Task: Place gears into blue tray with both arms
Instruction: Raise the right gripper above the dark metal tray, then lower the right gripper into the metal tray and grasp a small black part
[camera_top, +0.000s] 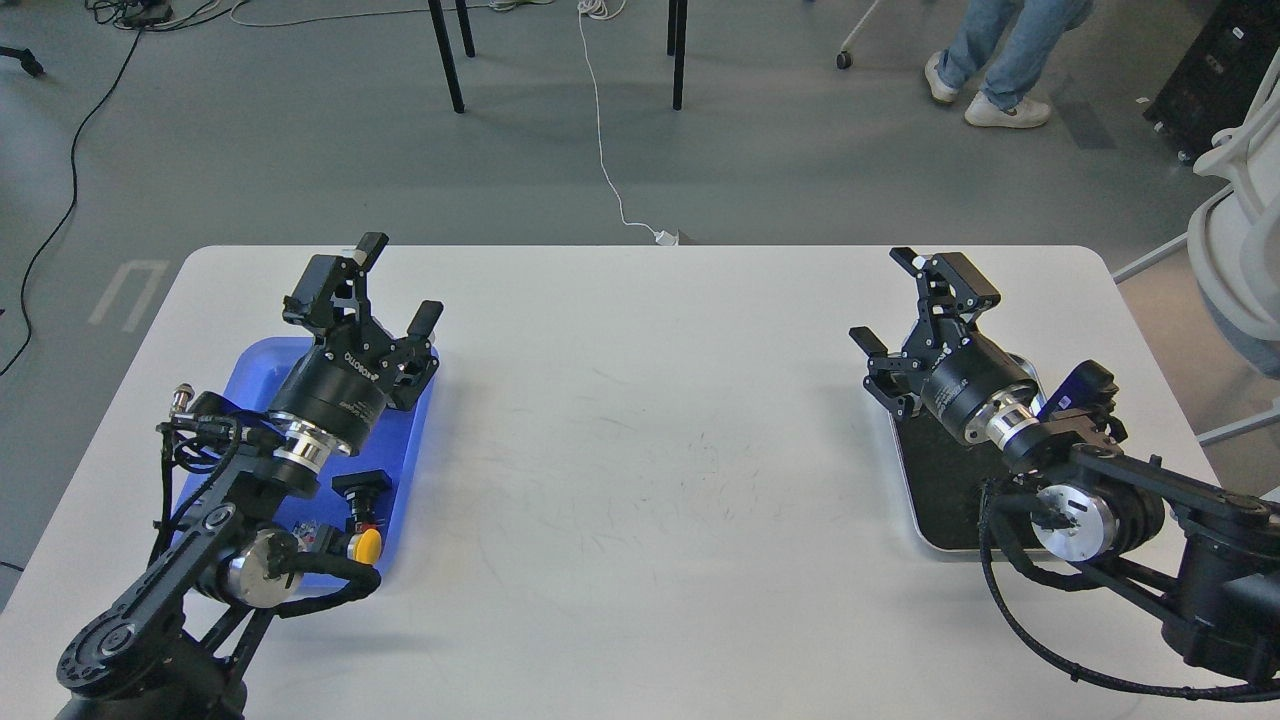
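Both arms are up over the white table (640, 430), one at each side. The left gripper (398, 282) hangs above the far end of the blue tray (415, 430), fingers spread wide with nothing between them. The tray sits at the table's left side, largely covered by the arm. On its near end there's a push-button with a yellow cap (368, 543) and a black-topped piece (362, 487) just beyond it; whether any gears lie in there I honestly cannot tell, since the arm hides much of the floor of the tray. Over on the right, the right gripper (885, 300) is poised above the far left corner of the silver tray with the black inside (935, 490), its fingers also parted and holding nothing. Beyond the table, a white cable (600, 130) runs across the grey floor, and a person's legs in jeans (1000, 50) stand at the far right.
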